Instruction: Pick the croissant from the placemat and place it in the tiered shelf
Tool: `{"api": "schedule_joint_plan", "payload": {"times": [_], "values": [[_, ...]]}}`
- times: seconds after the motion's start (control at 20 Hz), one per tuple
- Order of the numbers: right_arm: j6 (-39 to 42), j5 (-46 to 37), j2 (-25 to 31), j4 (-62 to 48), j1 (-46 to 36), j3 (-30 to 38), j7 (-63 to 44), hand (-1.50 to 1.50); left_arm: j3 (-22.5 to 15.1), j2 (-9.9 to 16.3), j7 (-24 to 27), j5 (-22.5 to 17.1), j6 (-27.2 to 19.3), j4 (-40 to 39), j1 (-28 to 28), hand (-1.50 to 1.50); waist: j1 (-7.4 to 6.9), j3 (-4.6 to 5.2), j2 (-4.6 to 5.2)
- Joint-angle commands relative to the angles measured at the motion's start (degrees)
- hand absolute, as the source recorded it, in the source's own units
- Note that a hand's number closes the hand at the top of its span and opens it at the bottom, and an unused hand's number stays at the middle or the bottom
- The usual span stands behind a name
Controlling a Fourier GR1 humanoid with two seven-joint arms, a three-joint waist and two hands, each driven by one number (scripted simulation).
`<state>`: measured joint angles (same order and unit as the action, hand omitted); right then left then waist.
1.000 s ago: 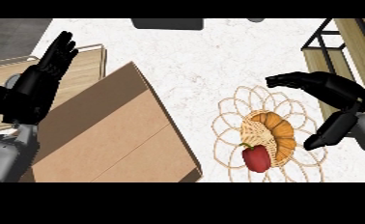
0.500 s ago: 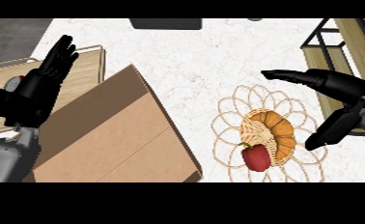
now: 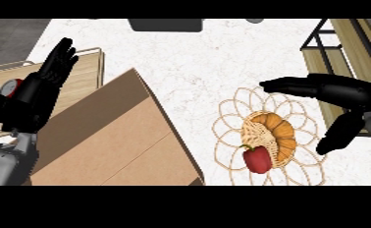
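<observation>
Right hand (image 3: 340, 97) hovers open beside the croissant (image 3: 275, 133).
Croissant lies on the placemat (image 3: 235, 119), between spread fingers (image 3: 279, 84) and thumb, untouched.

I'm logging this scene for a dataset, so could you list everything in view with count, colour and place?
Croissant: one, golden orange, on the placemat.
Pepper: one, red, on the placemat, against the croissant's lower left.
Placemat: one, cream openwork, round, right of centre on the counter.
Cardboard box: one, brown, lower left.
Wooden tray: one, light wood, left, partly behind the box.
Tiered shelf: one, dark frame with wooden boards, upper right.
Dark flat thing: one, at the top edge; cannot tell what.
Counter: one, white marbled.
Left hand: black, open, resting at the left.
Right hand: black, open, right of the placemat.
</observation>
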<state>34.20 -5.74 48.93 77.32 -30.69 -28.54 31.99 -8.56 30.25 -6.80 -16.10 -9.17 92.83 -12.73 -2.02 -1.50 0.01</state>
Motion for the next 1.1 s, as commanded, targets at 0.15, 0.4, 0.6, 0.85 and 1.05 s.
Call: {"api": "schedule_joint_plan", "payload": {"times": [0.15,0.4,0.6,0.85,1.05], "values": [[-3.4,-11.1,0.2,-2.2,0.2,-5.3,9.6,-1.5,-2.8,-4.3,0.6,0.8,-1.4,-1.0,4.9,0.0,0.94,1.46,0.21],[-6.6,-14.9,-0.7,-3.8,0.0,-7.0,10.5,-1.5,-0.1,-2.3,1.7,-1.0,1.6,-2.3,4.9,0.0,1.31,1.51,0.21],[-5.2,-18.5,-2.6,-4.8,-3.1,-10.1,7.6,-1.5,-2.4,-3.4,-3.1,0.6,-1.7,2.0,3.6,0.0,0.81,1.48,0.16],[-6.6,-22.7,-2.1,-2.3,-0.8,-13.0,5.5,-1.5,-1.1,-3.4,-1.2,-0.3,-1.5,1.6,5.8,0.0,1.45,1.53,-0.02],[-7.2,-24.6,-2.1,-2.2,0.1,-12.8,4.4,-1.5,-2.4,-4.5,0.2,2.0,-2.6,2.1,7.1,0.0,1.79,1.52,-0.04]]}}
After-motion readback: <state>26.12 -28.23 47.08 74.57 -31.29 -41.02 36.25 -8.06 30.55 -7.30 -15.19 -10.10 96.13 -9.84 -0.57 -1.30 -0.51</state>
